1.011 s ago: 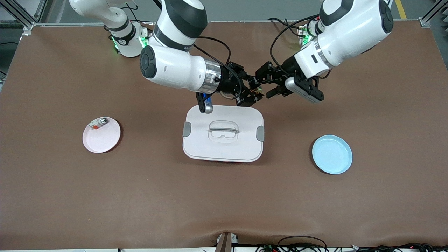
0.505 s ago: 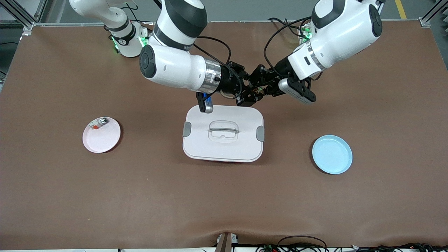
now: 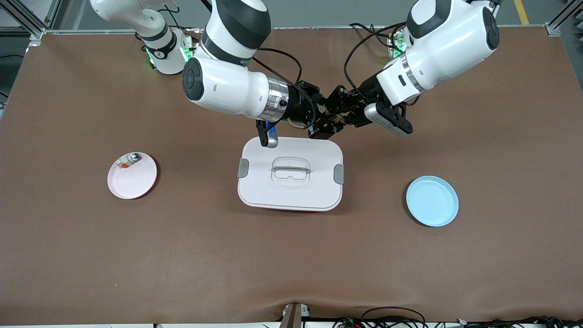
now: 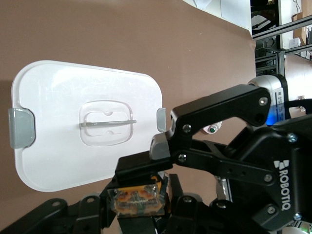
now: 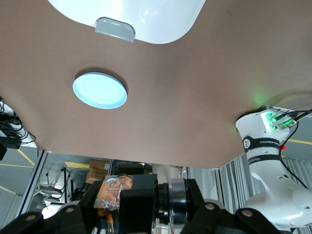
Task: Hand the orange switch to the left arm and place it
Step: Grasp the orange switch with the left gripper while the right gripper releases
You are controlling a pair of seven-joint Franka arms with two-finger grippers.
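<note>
Overhead, two white robot arms reach inward from their bases and meet tool to tool in the air above the brown surface point(image 3: 291, 255), over the strip between the bases and the box. The right arm point(image 3: 227, 86) runs almost level from its end of the surface, its forearm lying sideways; the left arm point(image 3: 437, 54) slopes down from its own end, wrist camera hanging beneath. Just nearer the front camera sits the white box point(image 3: 290, 173), lid on, grey latches at both ends, handle recessed in the middle. A blue plate point(image 3: 432, 201) lies toward the left arm's end, a pink plate point(image 3: 132, 175) toward the right arm's end, the latter carrying a small silver piece point(image 3: 133, 157) and a white-and-orange scrap point(image 3: 122, 165) near its rim. The right tool point(image 3: 324, 123) is clenched on the orange switch point(image 4: 139, 200); the left tool point(image 3: 338, 117) is clamped on the same switch, so both grip it at once, clear of the box.
</note>
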